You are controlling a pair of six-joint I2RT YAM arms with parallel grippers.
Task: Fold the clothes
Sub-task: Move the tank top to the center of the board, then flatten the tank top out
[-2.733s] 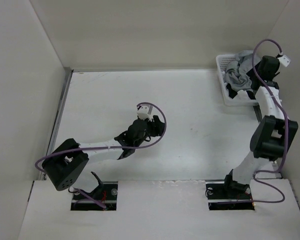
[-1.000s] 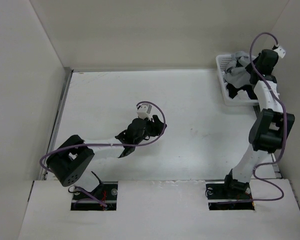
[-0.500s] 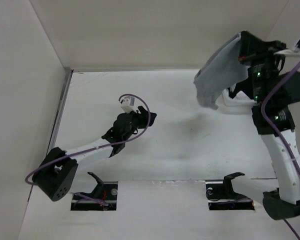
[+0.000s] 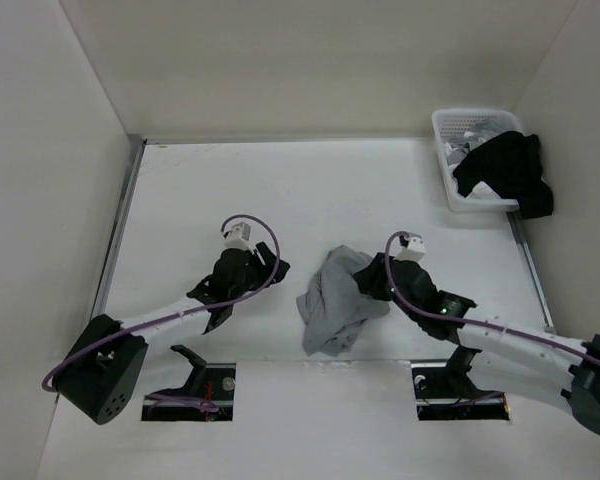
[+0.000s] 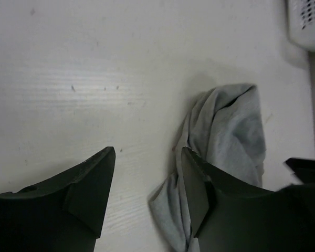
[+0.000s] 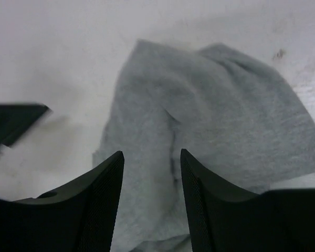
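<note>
The clothes, a light-grey tank top, lie crumpled in a heap on the white table near its front middle. My right gripper hovers at the heap's right edge. In the right wrist view its jaws stand open, with the grey fabric beneath them and nothing pinched. My left gripper sits just left of the heap and is open too. In the left wrist view the tank top lies ahead and to the right of the left gripper, its near corner beside the right finger.
A white plastic basket stands at the back right corner, with a black garment draped over its rim. The basket's corner also shows in the left wrist view. Walls enclose the table on three sides.
My right arm lifted the grey tank top out of the basket, swung it to the front middle of the table and opened its jaws. The left arm shifted left and nearer.
</note>
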